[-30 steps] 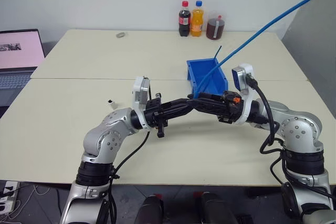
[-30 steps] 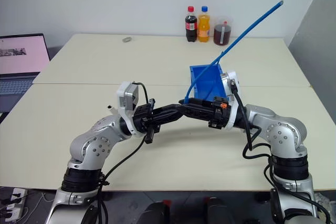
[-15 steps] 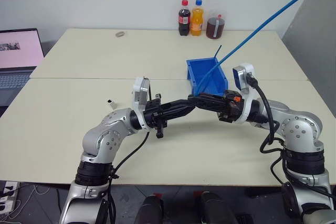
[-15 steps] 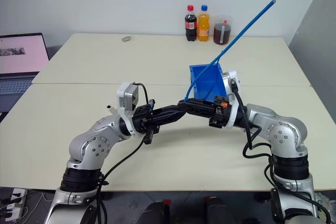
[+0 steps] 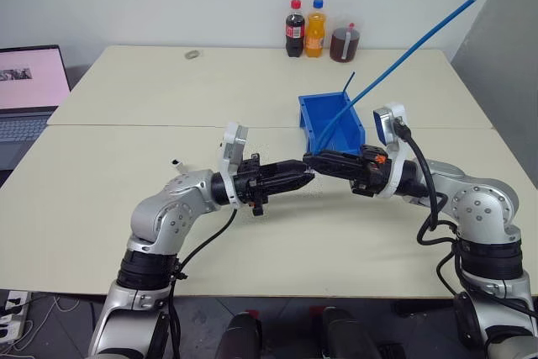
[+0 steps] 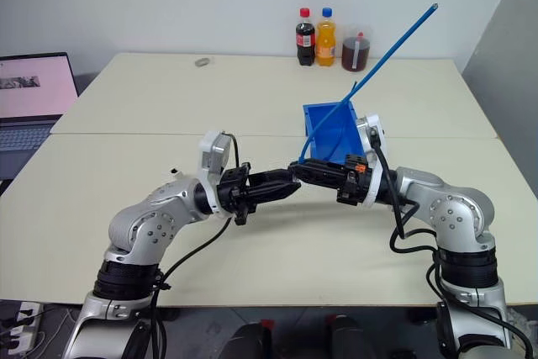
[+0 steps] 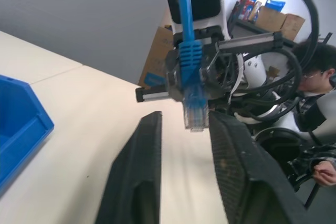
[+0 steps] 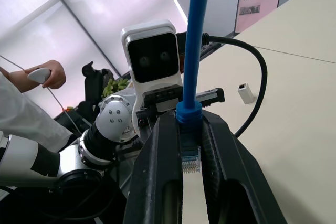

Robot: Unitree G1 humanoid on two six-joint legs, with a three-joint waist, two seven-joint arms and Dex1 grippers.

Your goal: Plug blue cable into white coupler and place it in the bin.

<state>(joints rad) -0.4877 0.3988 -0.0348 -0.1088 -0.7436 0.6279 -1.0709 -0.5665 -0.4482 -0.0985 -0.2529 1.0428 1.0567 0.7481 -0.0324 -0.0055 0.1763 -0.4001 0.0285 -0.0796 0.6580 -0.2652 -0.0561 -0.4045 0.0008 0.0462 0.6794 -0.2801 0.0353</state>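
Note:
My right gripper [image 5: 308, 160] is shut on the blue cable [image 5: 403, 52] just behind its clear plug [image 8: 190, 161]. The cable slants up and away to the right, passing over the bin [image 5: 308, 120]. Its plug end hangs between the two grippers, above the table. My left gripper [image 5: 307, 176] points at the right one, tip to tip and slightly below it. In the left wrist view its fingers [image 7: 137, 171] stand open on either side of the plug [image 7: 195, 109]. The white coupler [image 5: 176, 162] lies on the table to the left, apart from both grippers.
Two soda bottles [image 5: 295, 29] and a jar of dark liquid [image 5: 344, 44] stand at the table's far edge. A laptop [image 5: 29, 90] sits at the left. A small metal piece [image 5: 192, 55] lies at the back. A person [image 7: 320, 77] is nearby.
My left gripper has opened and let go of the cable's plug end. The right gripper has closed on the cable. The cable's free end has swung slightly to the left.

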